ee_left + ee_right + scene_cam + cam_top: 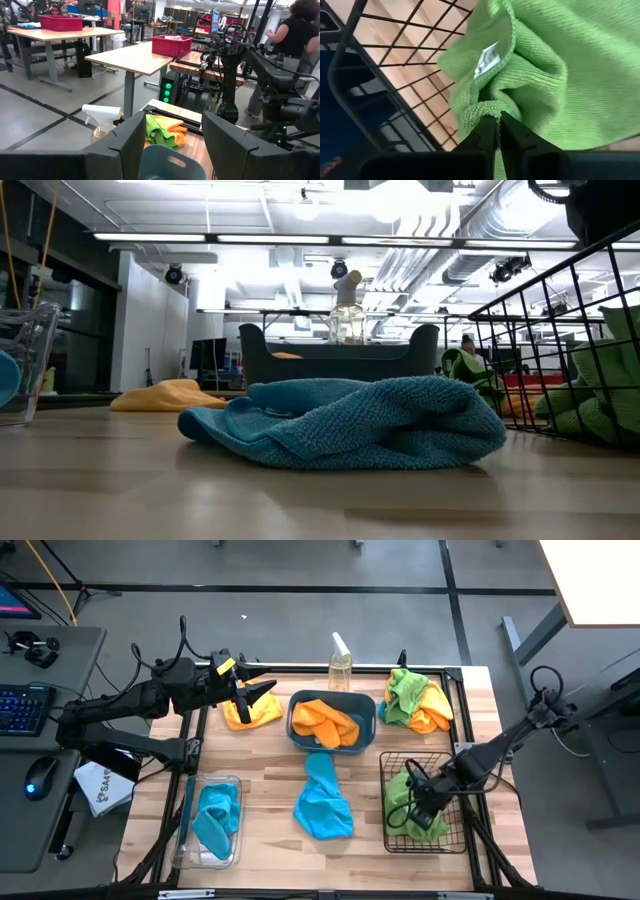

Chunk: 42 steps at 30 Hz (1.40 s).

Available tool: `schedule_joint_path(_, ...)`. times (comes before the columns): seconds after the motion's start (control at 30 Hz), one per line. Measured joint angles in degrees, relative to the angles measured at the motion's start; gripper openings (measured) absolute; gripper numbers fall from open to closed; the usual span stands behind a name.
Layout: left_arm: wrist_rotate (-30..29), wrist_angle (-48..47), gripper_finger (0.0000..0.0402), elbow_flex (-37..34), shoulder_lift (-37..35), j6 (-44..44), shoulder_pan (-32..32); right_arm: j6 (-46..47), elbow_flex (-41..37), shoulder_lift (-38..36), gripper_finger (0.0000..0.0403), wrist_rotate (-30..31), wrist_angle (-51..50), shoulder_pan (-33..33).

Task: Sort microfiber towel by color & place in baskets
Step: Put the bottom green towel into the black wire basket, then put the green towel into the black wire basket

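Observation:
My left gripper [260, 695] [172, 145] is open and hovers above an orange-yellow towel [250, 713] lying on the table left of the dark teal tub [298, 730], which holds orange-yellow towels [328, 722]. My right gripper [419, 808] [498, 127] is down inside the black wire basket [455, 840], shut on a lime green towel [403, 795]. A sky blue towel [322, 802] [350, 420] lies loose on the table's middle. The clear bin [182, 840] holds blue towels [215, 815]. A mixed pile of green and orange towels [415, 700] sits at the far right corner. My right gripper pinches the lime green towel at a bunched, hemmed edge [480, 111] between its two fingers, coming from above into the wire basket. The cloth lies crumpled on the basket's mesh floor and slack around the fingertips. How many layers are caught cannot be told.
A pale spray bottle [340, 665] [102, 120] stands at the far edge behind the tub. Bare wood shows between the clear bin and the blue towel, and along the near edge. A person [295, 30] stands beyond the table, by other workbenches.

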Motion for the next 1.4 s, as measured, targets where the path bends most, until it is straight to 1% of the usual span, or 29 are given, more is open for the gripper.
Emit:
schedule_joint_path(0.1, 0.0, 0.0, 0.0181, 0.0, 0.0, 0.0, 0.0, -2.4, 2.2, 0.0, 0.0032, 0.4, -3.3, -0.6)
schedule_joint_path(0.17, 0.0, 0.0, 0.0181, 0.0, 0.0, 0.0, 0.0, -4.8, 4.3, 0.0, 0.006, 0.4, -6.0, -1.1)
schedule_joint_path(0.27, 0.0, 0.0, 0.0181, 0.0, 0.0, 0.0, 0.0, -7.7, 8.7, 0.0, 0.0114, 0.3, -12.0, -1.7)
schedule_joint_path(0.4, 0.0, -0.2, 0.0181, 0.0, 0.0, 0.1, 0.0, -12.2, 16.6, 0.0, 0.0193, 0.2, -23.1, -1.7)
schedule_joint_path(0.47, 0.0, -0.2, 0.0181, 0.0, 0.0, 0.6, 0.0, -12.6, 20.3, 0.0, 0.0229, 1.3, -28.0, -1.7)
schedule_joint_path(0.53, 0.0, -0.2, 0.0181, 0.0, 0.0, 1.0, 0.0, -12.7, 23.5, -0.1, 0.026, 6.0, -31.1, -1.8)
schedule_joint_path(0.57, 0.0, -0.2, 0.0181, 0.0, 0.0, 1.0, 0.0, -11.9, 24.7, -0.1, 0.0273, 9.7, -31.9, -2.2)
schedule_joint_path(0.6, 0.0, -0.2, 0.0181, 0.0, 0.0, 1.0, 0.0, -9.4, 25.6, -0.1, 0.0283, 14.5, -32.8, -2.8)
schedule_joint_path(0.67, 0.0, -0.2, 0.0181, 0.0, 0.0, 1.0, 0.0, -0.7, 26.0, -0.1, 0.0296, 23.8, -35.5, -5.8)
schedule_joint_path(0.7, 0.0, -0.2, 0.0181, 0.0, 0.0, 1.0, 0.0, 2.3, 25.8, -0.1, 0.0298, 27.3, -36.4, -8.4)
schedule_joint_path(0.77, 0.0, -0.2, 0.0181, 0.0, 0.0, 0.5, 0.0, 3.6, 24.5, -0.1, 0.0299, 32.1, -35.9, -15.2)
schedule_joint_path(0.83, 0.0, -0.1, 0.0181, 0.0, 0.2, 0.1, 0.0, 0.1, 22.5, 0.0, 0.03, 35.3, -34.2, -23.1)
schedule_joint_path(0.9, 0.0, 0.1, 0.0181, 0.0, 0.4, 0.0, 0.0, -5.6, 20.3, 0.0, 0.03, 37.9, -29.7, -32.4)
schedule_joint_path(0.97, 0.0, 0.3, 0.0181, -0.1, 0.5, -0.8, 0.0, -11.1, 17.5, 0.0, 0.03, 38.4, -23.8, -42.4)
schedule_joint_path(1.03, 0.8, 0.6, 0.0181, -0.1, 0.6, -3.0, 0.0, -16.3, 15.1, 0.0, 0.03, 37.5, -16.1, -52.4)
schedule_joint_path(1.1, 3.2, 0.4, 0.0181, -0.1, 0.7, -5.5, 0.0, -19.5, 12.6, 0.0, 0.03, 34.9, -8.3, -61.7)
schedule_joint_path(1.2, 7.5, 0.5, 0.0181, -0.1, 0.7, -8.9, -0.1, -19.9, 8.4, 0.1, 0.03, 29.0, 1.7, -72.9)
schedule_joint_path(1.3, 11.3, 0.3, 0.0181, -0.1, 0.7, -12.3, -0.5, -17.2, 4.5, 1.4, 0.03, 22.6, 7.5, -79.8)
schedule_joint_path(1.4, 13.8, -0.1, 0.0181, -0.1, 0.7, -14.5, -1.3, -14.6, 1.5, 3.7, 0.03, 17.6, 12.9, -82.7)
